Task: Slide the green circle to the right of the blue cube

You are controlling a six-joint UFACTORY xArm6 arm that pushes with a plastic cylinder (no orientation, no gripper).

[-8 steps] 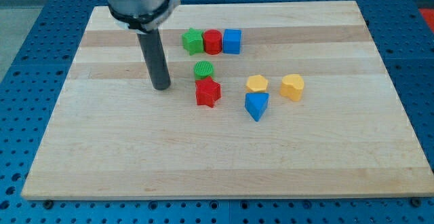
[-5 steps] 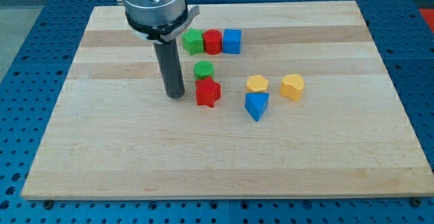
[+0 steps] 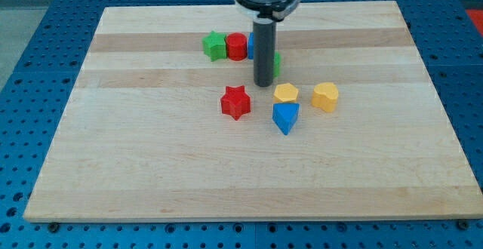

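Note:
My tip (image 3: 263, 84) stands near the middle of the board, just above and left of the yellow blocks. The green circle (image 3: 277, 63) shows only as a sliver at the rod's right edge, touching or nearly touching the rod. The blue cube (image 3: 250, 47) is mostly hidden behind the rod. Only a thin strip of it shows beside the red cylinder (image 3: 237, 46). The green circle lies below and right of the blue cube.
A green star (image 3: 214, 46) sits left of the red cylinder in the top row. A red star (image 3: 235, 102) lies left of my tip. Two yellow blocks (image 3: 286, 93) (image 3: 325, 96) and a blue triangle (image 3: 285, 117) lie below and right of it.
My tip swept from left of the red star to the right and up. The green circle moved with it from above the red star to below and right of the blue cube.

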